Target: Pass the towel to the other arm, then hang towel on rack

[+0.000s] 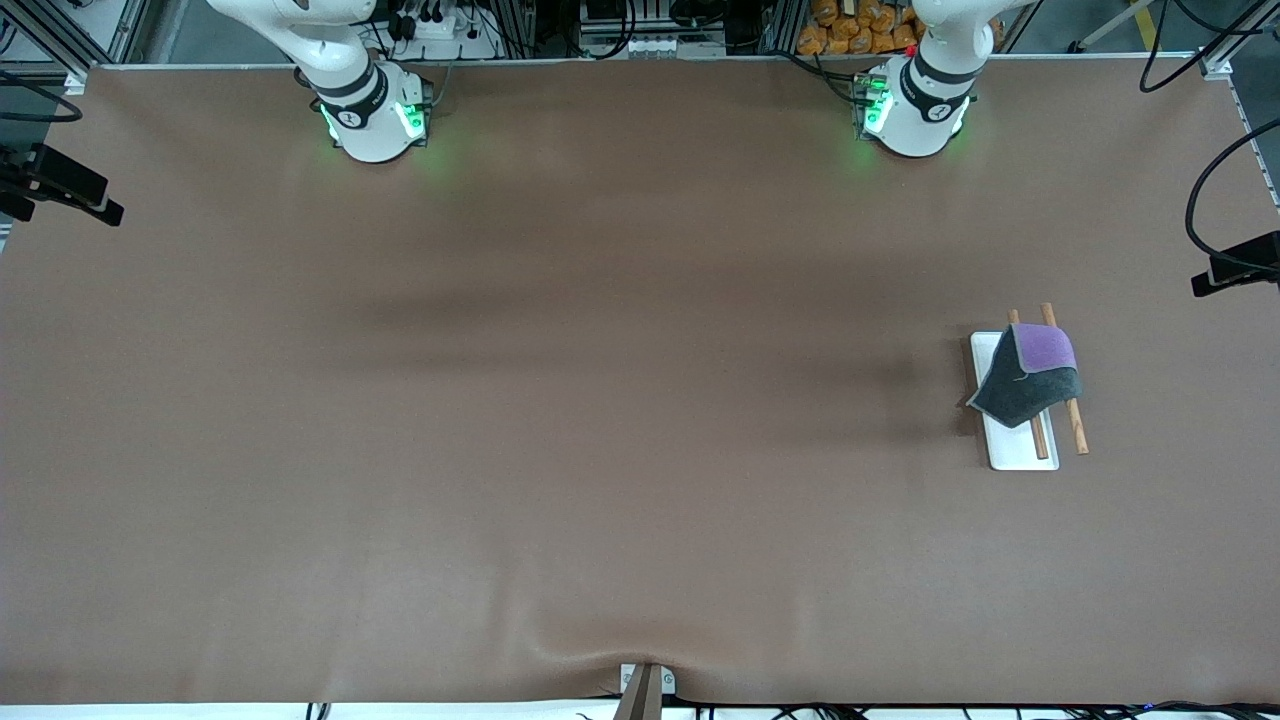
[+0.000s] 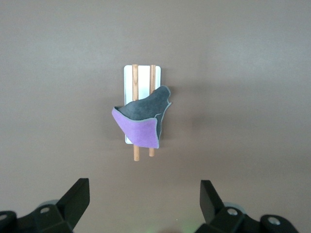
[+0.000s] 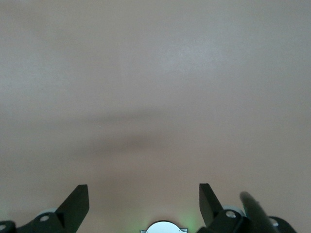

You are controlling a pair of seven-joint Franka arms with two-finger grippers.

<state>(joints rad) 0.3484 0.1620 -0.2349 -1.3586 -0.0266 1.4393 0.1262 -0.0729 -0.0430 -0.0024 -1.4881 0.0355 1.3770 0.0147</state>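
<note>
The towel [image 1: 1028, 380] lies draped over the 2 wooden rods of the rack [image 1: 1000, 445], at the left arm's end of the table, with part of its purple face folded over the grey. By the look of it, the hanging is done and nothing is left. The left gripper [image 2: 144, 201] hangs high over the rack, jaws wide and empty. The right gripper [image 3: 144, 201] waits over bare table [image 1: 600, 400], spread and empty too.
</note>
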